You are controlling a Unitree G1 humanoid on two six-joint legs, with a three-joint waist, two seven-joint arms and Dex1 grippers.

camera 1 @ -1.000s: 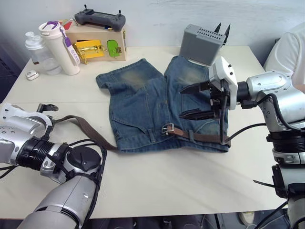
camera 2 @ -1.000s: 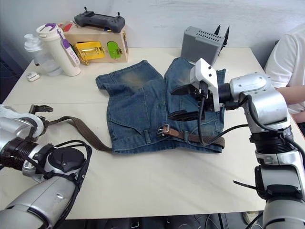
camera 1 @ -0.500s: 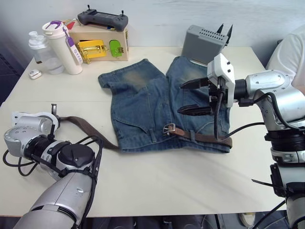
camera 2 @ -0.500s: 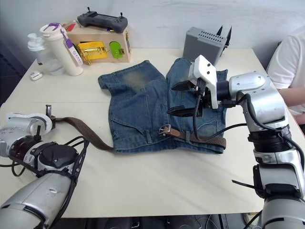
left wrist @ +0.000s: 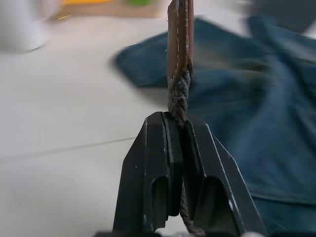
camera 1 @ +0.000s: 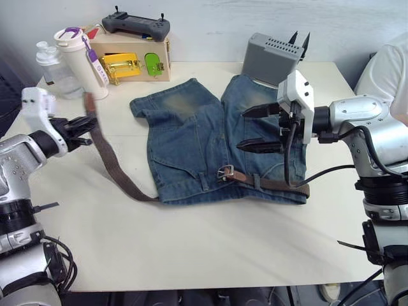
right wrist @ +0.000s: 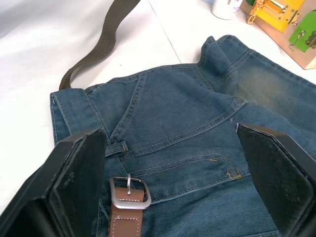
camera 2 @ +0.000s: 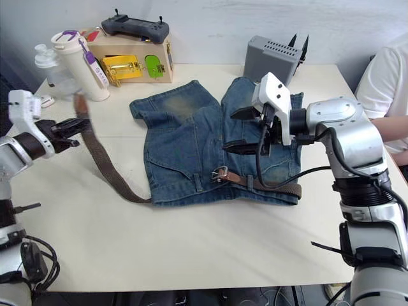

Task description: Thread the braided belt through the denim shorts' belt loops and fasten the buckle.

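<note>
Pinching the braided belt, left hand; right hand wide apart.

Bare table runs along the near edge, open to approach. The far left corner is crowded by a white bottle and wooden box; a grey box stands at the far edge behind the denim shorts.

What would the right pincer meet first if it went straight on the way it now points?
Probably the denim shorts: the open right pincer looks down along its fingers at the waistband, with the buckle just ahead. Depth is unclear.
</note>
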